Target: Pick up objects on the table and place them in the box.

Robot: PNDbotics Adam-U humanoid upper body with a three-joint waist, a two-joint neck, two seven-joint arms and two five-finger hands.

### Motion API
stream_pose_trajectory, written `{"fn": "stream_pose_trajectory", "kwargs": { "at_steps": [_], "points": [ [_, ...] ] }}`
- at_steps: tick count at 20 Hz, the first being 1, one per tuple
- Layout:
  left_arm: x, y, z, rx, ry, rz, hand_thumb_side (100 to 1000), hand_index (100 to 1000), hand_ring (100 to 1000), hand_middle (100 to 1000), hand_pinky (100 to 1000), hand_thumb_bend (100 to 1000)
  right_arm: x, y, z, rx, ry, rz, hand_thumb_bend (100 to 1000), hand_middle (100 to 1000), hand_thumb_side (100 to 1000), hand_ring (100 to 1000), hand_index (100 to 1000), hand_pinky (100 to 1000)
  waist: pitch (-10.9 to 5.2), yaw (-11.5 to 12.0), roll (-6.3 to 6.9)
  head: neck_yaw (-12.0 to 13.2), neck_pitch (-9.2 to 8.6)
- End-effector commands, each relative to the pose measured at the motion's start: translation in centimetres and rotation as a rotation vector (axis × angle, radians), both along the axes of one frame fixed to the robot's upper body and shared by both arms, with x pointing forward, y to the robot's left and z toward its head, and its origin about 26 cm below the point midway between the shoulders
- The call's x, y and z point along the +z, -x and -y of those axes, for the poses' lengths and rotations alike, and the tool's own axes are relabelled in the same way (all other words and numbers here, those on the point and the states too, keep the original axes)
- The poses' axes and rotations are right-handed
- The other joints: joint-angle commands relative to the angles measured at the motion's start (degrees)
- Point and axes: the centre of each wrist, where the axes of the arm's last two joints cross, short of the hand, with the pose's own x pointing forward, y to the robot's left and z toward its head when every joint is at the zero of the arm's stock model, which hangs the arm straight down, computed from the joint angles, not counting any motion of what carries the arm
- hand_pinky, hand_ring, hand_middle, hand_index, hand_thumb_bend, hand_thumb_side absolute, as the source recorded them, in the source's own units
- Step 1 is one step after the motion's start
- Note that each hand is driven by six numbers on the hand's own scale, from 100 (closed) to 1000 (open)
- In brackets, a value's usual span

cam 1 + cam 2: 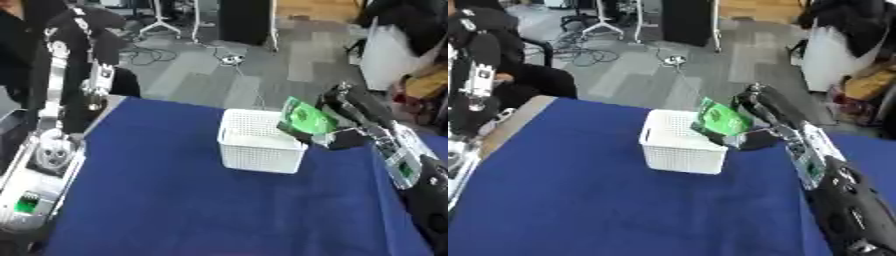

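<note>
— Green packet (305,119) is hanging over the white basket's (254,150) right rim, on the blue table (175,200). Pinched?
— Looks so; right hand (337,131) is curling round it, fingers partly hidden. Left hand's raised at the upper left.

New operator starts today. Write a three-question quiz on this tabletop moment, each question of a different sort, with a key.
1. True or false: the right hand holds the flat green packet at the right rim of the white perforated plastic basket.
2. Multiple choice: the basket stands on (A) bare wood, (B) the blue tablecloth, (C) a grey tray.
3. Fill in: the left arm's silver and black links rise along the table's ______ edge.

Key
1. True; its fingers are curled round the packet, which is tilted over the rim, not yet inside.
2. B.
3. Left; the left hand itself is raised high.
</note>
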Motion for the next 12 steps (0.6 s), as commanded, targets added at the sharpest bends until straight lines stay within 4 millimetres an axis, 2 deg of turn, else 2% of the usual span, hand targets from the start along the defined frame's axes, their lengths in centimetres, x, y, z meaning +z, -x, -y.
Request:
{"fn": "stream_pose_trajectory", "kwargs": {
  "at_steps": [1,12],
  "points": [
    [1.1,0.2,0.4,-0.021,0.0,0.035,956,687,536,645,410,174,2.0,-0.6,0.6,-0.01,0.025,0.03,625,112,682,100,284,100,-0.46,0.39,0.1,-0.78,-1.02],
    [1.8,-0.2,1.8,-0.066,0.026,0.058,956,687,537,645,414,175,2.4,-1.3,-0.1,-0.004,0.068,0.068,627,126,683,100,288,100,0.25,2.95,-0.24,-2.38,-2.26]
  ]
}}
